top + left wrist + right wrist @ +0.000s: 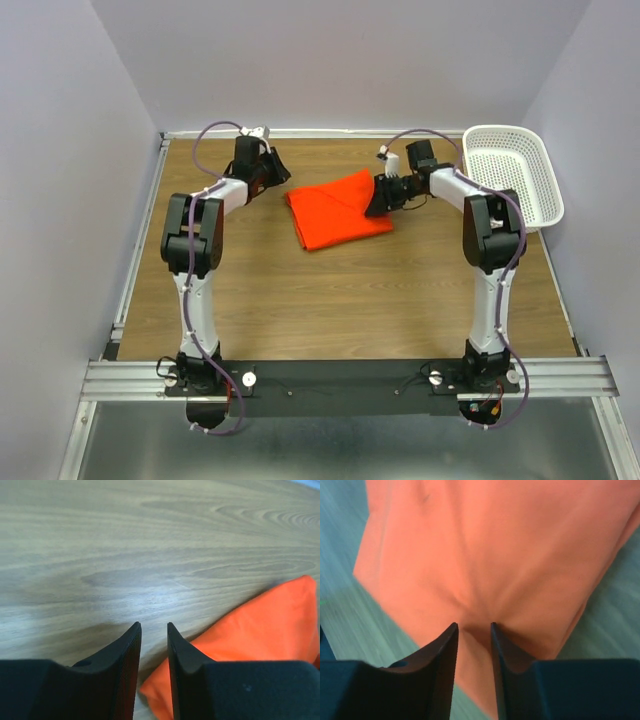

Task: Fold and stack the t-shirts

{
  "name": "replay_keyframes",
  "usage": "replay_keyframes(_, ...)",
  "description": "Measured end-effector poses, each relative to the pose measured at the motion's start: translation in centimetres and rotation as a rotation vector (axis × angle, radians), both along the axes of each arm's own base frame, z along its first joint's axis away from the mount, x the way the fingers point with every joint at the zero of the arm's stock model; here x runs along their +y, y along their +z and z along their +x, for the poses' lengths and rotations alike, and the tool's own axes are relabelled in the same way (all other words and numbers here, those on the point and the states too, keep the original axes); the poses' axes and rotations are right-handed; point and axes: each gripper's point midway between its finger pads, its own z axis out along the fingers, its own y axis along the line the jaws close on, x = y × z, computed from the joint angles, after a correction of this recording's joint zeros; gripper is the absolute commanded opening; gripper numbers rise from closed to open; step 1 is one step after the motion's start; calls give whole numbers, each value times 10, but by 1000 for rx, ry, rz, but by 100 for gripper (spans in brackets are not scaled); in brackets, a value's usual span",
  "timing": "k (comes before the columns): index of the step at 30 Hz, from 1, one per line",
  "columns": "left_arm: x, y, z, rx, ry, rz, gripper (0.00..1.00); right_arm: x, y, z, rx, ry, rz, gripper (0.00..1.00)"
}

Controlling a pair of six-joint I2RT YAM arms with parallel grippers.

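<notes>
The orange-red t-shirt (338,210) lies folded into a rough square on the wooden table, at the far middle. My right gripper (383,200) is at the shirt's right edge. In the right wrist view my right gripper (474,626) is opening over the t-shirt (495,545), with creases running to the jaws. My left gripper (278,165) is just beyond the shirt's far left corner, apart from it. In the left wrist view my left gripper (154,626) has its jaws nearly together with nothing between them, and the t-shirt (250,630) lies to its right.
A white perforated plastic basket (512,172) stands at the far right edge of the table (330,300). Walls enclose the table at the back and on both sides. A metal rail carries the arm bases at the near edge.
</notes>
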Motion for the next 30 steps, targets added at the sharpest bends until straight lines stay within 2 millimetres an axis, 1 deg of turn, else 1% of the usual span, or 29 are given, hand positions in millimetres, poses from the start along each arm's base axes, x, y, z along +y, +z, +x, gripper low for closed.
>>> replay_keyframes(1,2,8,-3,-20,1,11,37,-2,5,-3,-11,12,-5,50)
replay_keyframes(3,7,27,-18,-54,2,24,45,-8,22,-7,-46,27,-11,54)
replay_keyframes(4,10,42,-29,-89,4,26,56,-11,34,-7,-82,35,-14,59)
replay_keyframes(5,12,51,-39,-104,5,24,60,-13,48,-8,-119,40,-16,61)
replay_keyframes(6,14,69,-56,-133,8,12,66,-17,63,-8,-162,45,-20,66)
replay_keyframes(7,14,82,-67,-166,9,0,70,-19,75,-9,-198,48,-23,68)
replay_keyframes(8,14,91,-83,-191,5,-12,72,-22,92,-10,-250,51,-29,69)
replay_keyframes(9,13,98,-93,-209,1,-26,72,-24,103,-12,-281,53,-31,74)
replay_keyframes(10,9,101,-104,-219,-4,-41,73,-26,114,-15,-313,55,-32,75)
replay_keyframes(11,4,98,-114,-211,-14,-56,75,-27,119,-17,-331,59,-33,76)
replay_keyframes(12,-6,84,-128,-173,-34,-66,75,-28,127,-22,-350,61,-32,77)
replay_keyframes(13,-13,73,-136,-141,-46,-72,75,-28,132,-26,-360,62,-32,77)
replay_keyframes(14,-19,62,-144,-107,-55,-75,76,-29,133,-29,-362,63,-32,78)
replay_keyframes(16,-36,25,-171,10,-89,-72,76,-31,134,-39,-357,64,-33,78)
replay_keyframes(17,-39,17,-177,33,-96,-71,76,-32,133,-45,-352,64,-34,78)
replay_keyframes(18,-47,3,-188,81,-114,-65,76,-33,133,-48,-349,64,-34,78)
replay_keyframes(19,-51,-5,-193,108,-122,-63,76,-34,132,-53,-345,65,-34,78)
replay_keyframes(22,-55,-20,-197,153,-120,-56,75,-36,131,-65,-338,65,-36,78)
replay_keyframes(25,-59,-21,-190,155,-108,-57,74,-37,129,-73,-331,66,-37,78)
replay_keyframes(28,-66,-22,-180,151,-110,-57,65,-38,127,-76,-323,66,-37,78)
replay_keyframes(29,-69,-22,-178,150,-112,-57,60,-38,126,-76,-322,66,-37,78)
replay_keyframes(30,-71,-24,-176,153,-115,-57,51,-39,126,-76,-321,64,-37,78)
